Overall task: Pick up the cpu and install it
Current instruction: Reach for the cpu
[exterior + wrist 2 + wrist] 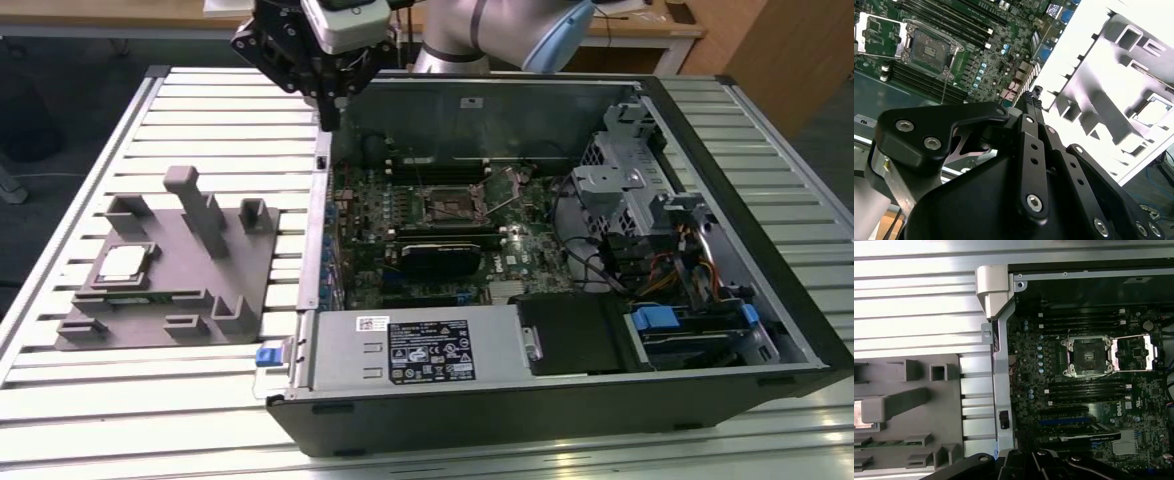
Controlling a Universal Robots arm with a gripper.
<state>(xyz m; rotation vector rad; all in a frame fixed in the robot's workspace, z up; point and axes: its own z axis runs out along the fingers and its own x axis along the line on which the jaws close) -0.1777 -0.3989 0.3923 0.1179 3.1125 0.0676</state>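
Fingers (1029, 135) pressed together, empty, above case wall (318, 230). Cpu (123, 262) flat on tray (171, 275), well apart, toward exterior view's left of fingers.

This looks like a robotics lab or test workshop: a slatted aluminium counter (747, 130) carries an opened desktop computer case (534, 425) with its motherboard (441, 215) laid bare and a grey fixture tray (174, 290) beside it, a robot arm (487, 35) stands over them, and wooden desks (641, 35) line the back.
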